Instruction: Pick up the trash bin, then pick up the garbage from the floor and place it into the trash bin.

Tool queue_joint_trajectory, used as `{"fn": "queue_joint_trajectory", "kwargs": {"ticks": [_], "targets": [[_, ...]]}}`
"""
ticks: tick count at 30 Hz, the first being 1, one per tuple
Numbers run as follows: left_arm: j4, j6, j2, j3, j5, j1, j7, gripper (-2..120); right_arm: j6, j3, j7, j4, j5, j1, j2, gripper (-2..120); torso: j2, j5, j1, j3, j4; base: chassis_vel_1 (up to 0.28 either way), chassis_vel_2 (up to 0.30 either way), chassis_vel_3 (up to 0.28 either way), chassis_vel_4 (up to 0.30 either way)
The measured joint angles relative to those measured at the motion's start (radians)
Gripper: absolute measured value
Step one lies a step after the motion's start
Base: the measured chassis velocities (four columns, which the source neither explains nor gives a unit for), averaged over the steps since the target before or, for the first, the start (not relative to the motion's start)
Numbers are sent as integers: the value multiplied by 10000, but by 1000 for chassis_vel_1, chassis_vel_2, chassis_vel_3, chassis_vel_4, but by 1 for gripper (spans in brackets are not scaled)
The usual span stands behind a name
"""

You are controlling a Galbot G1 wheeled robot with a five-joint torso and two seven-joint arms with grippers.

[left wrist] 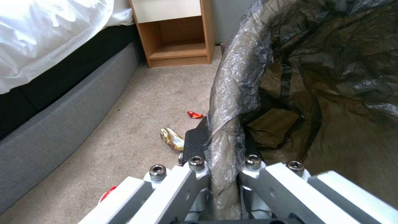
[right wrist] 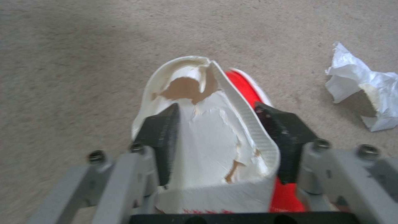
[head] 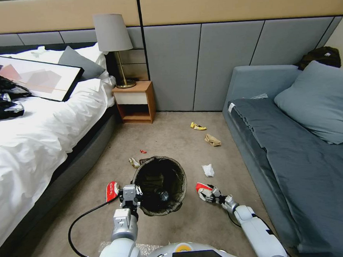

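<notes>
The trash bin stood on the carpet between the bed and the sofa, tilted a little toward the robot, its dark liner folded over the rim. The left gripper was at the bin's near-left rim, and in the left wrist view its jaws were clamped on the bagged rim, one finger outside the wall and one inside.

Just to the right of the bin, the right gripper was closing around a red-and-white wrapper. In the right wrist view the wrapper lay between the two black pads, the jaws not yet closed against its sides; its long axis ran straight out from the gripper, torn open end pointing away, the red side toward one pad.

Other garbage lay around the bin: a second red-and-white wrapper just left of it, a shiny packet and a small red scrap beyond its far rim, white tissue to its right, and crumpled brown paper and a yellow wrapper farther off toward the sofa.
</notes>
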Motion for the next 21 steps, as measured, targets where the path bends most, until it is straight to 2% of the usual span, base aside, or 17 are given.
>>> {"fn": "queue_joint_trajectory", "kwargs": {"ticks": [5,6,9,10,12,21], "targets": [[0,-1,3,3,2,-5,-1,1,0,21,23,151,0,-168,29,25,0,0,0,0,1,0,0,0,0],[0,-1,3,3,2,-5,-1,1,0,21,23,151,0,-168,29,25,0,0,0,0,1,0,0,0,0],[0,-8,2,16,9,-9,0,1,-6,35,72,259,0,-250,35,10,0,0,0,0,1,0,0,0,0],[0,-8,2,16,9,-9,0,1,-6,35,72,259,0,-250,35,10,0,0,0,0,1,0,0,0,0],[0,-12,1,26,13,-19,0,1,-12,47,128,339,0,-288,36,0,0,0,0,0,1,0,0,0,0],[8,-18,2,52,14,-55,0,1,-17,69,192,475,82,-325,36,0,0,0,0,0,1,0,0,0,0]]}}
